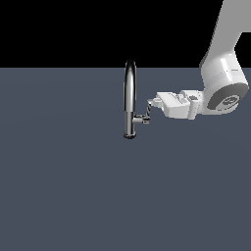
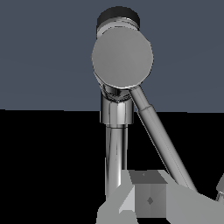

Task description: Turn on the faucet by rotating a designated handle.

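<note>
The exterior view's left half is bare: a flat slate-grey floor (image 1: 63, 186) runs from the left edge to the middle, meeting a black backdrop along a straight horizon in the upper third of the frame.

Just right of centre stands the faucet (image 1: 129, 98), upright, with its round base on the floor and its arched top rising slightly above the horizon line. Low on its column a short stub juts toward the exterior view's right, and from its end the handle (image 1: 148, 112), a thin lever, slants up and to the right.

The gripper (image 1: 151, 104) meets the lever's upper end at centre right, reaching in level from the right. Its white body leads back to the arm (image 1: 223, 83), which fills the upper right corner and leaves the frame at the top edge. Room stays open below and on the far left of the faucet.

In the wrist view, the stub's round end cap sits upper centre, with the lever (image 2: 162, 135) running down to the lower right past a grey finger (image 2: 148, 197) at the bottom edge. Whether the claw is wide, narrow, or clamping the lever cannot be told.
</note>
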